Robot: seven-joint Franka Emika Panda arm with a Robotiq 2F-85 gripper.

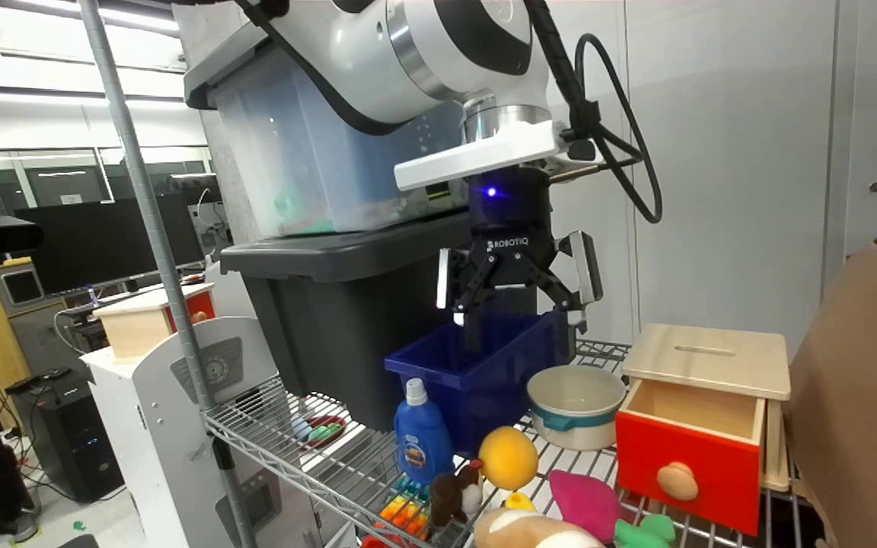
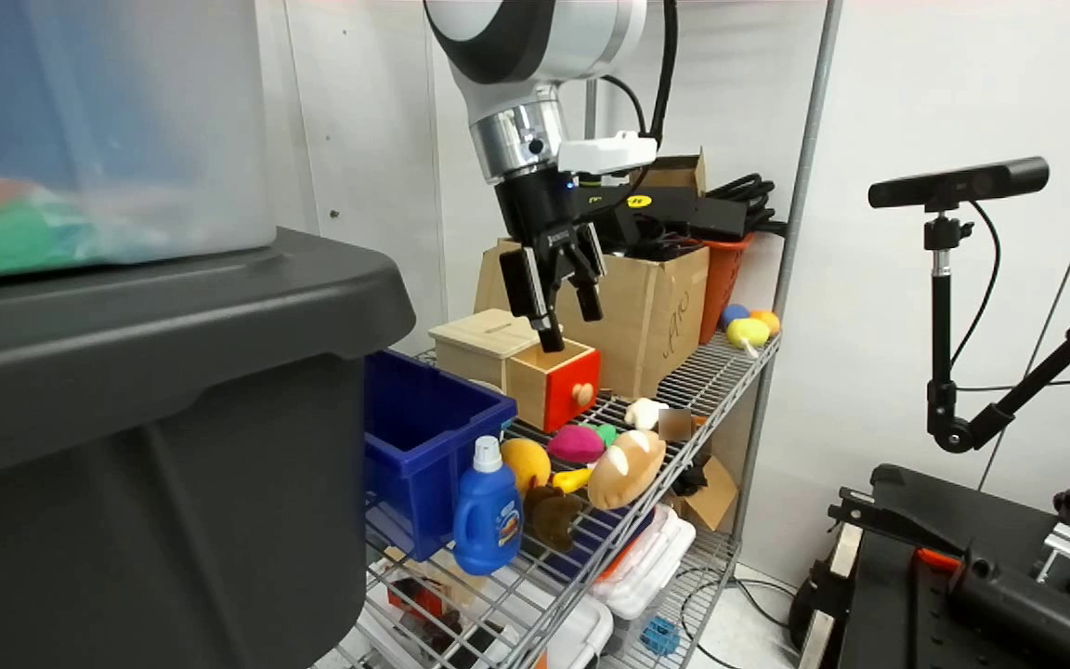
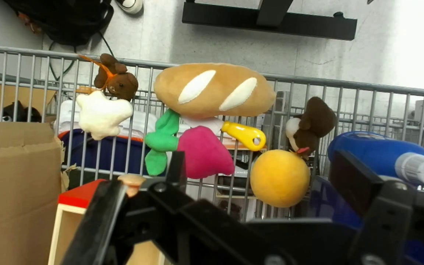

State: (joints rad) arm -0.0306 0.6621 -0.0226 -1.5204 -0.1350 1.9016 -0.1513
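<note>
My gripper (image 1: 518, 335) is open with nothing between its fingers. It hangs above the wire shelf, near the blue bin (image 1: 446, 373) and the wooden box with a pulled-out red drawer (image 1: 701, 472). In the wrist view the fingers (image 3: 267, 173) frame an orange ball (image 3: 280, 178) lying below, apart from them. Beside the ball are a pink plush beet with green leaves (image 3: 204, 152), a yellow handle (image 3: 245, 135) and a brown plush animal (image 3: 313, 123). A plush bread loaf (image 3: 215, 90) lies by the shelf edge. A blue detergent bottle (image 2: 487, 511) stands by the bin.
A cream pot with a teal band (image 1: 575, 415) stands between bin and drawer box. A white star plush (image 3: 103, 114) and a brown plush bear (image 3: 122, 82) lie near the shelf edge. A large dark tote (image 2: 163, 520) and a cardboard box (image 2: 632, 316) flank the shelf.
</note>
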